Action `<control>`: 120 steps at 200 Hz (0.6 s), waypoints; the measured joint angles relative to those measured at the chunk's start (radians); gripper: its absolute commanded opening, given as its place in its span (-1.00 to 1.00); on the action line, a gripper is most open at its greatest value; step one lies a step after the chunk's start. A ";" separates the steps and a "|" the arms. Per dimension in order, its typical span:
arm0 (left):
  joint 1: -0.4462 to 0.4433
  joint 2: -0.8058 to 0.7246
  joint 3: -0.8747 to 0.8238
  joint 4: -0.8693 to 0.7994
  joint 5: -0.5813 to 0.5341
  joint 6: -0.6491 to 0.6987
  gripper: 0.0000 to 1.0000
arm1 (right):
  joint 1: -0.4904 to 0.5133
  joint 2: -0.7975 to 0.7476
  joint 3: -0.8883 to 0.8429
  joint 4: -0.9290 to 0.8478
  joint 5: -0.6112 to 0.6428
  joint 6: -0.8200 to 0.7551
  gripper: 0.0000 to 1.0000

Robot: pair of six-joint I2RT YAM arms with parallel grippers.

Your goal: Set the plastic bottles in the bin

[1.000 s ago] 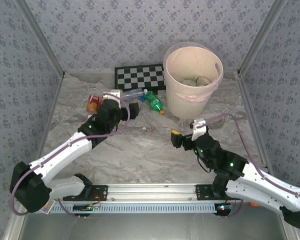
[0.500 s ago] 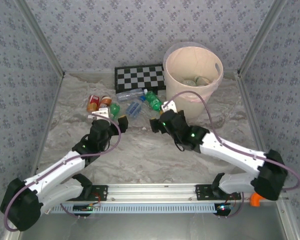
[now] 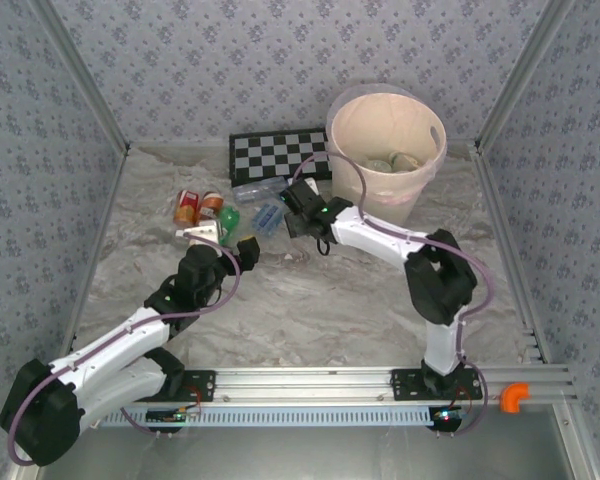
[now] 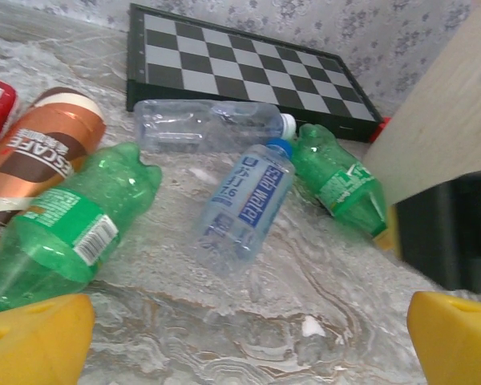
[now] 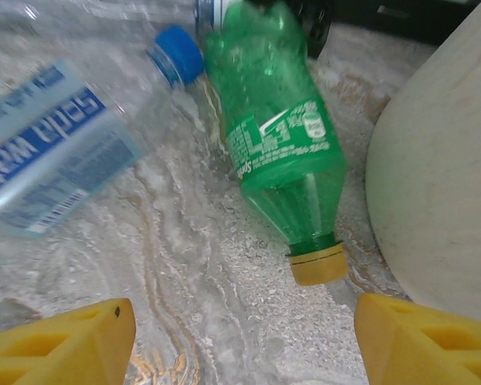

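From above, the marbled table (image 3: 310,310) is boxed in by wallpapered walls on three sides, with a metal rail along its near edge. The bin (image 3: 380,205) stands at the far right near the back wall, and the checkerboard (image 3: 280,153) lies just to its left. The plastic bottles (image 3: 227,217) lie scattered in front of the board, left of the bin. The near half of the table is bare, as is the strip along the right wall. The left gripper (image 3: 223,240) hangs just short of the cluster. The right gripper (image 3: 302,205) sits at the cluster's bin side.

At the left wrist, the jaws are spread wide with nothing between them. A green bottle (image 4: 68,228) and a blue-labelled bottle (image 4: 244,200) lie on open marble ahead, and the bin wall rises at the right.

At the right wrist, the jaws stand apart and empty. A yellow-capped green bottle (image 5: 276,136) lies just ahead, cap toward the fingers. Only a narrow strip of bare marble separates it from the bin wall.
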 measured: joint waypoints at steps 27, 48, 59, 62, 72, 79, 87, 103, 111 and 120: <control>0.000 0.006 0.000 0.002 0.035 -0.014 0.99 | -0.011 0.077 0.039 -0.046 0.000 -0.004 0.43; 0.000 0.006 0.000 0.002 0.051 -0.021 0.99 | -0.030 0.113 0.063 -0.066 -0.003 -0.014 0.38; 0.000 0.005 0.000 0.001 0.055 -0.023 1.00 | -0.042 0.124 0.073 -0.073 -0.011 -0.018 0.35; 0.000 0.005 0.000 0.001 0.057 -0.023 0.99 | -0.045 0.126 0.076 -0.074 -0.013 -0.019 0.35; 0.000 0.004 0.000 0.001 0.058 -0.025 0.99 | -0.057 0.136 0.087 -0.075 -0.023 -0.021 0.35; 0.000 0.004 0.000 0.001 0.058 -0.026 1.00 | -0.065 0.144 0.094 -0.075 -0.030 -0.022 0.33; 0.000 0.004 0.000 0.001 0.057 -0.026 1.00 | -0.074 0.154 0.102 -0.076 -0.037 -0.023 0.31; 0.000 0.004 0.000 0.001 0.058 -0.029 0.99 | -0.090 0.182 0.122 -0.082 -0.051 -0.029 0.31; 0.000 0.005 0.000 0.001 0.058 -0.030 1.00 | -0.097 0.193 0.129 -0.086 -0.055 -0.030 0.31; 0.000 0.005 0.000 0.001 0.060 -0.030 1.00 | -0.103 0.203 0.132 -0.090 -0.055 -0.034 0.31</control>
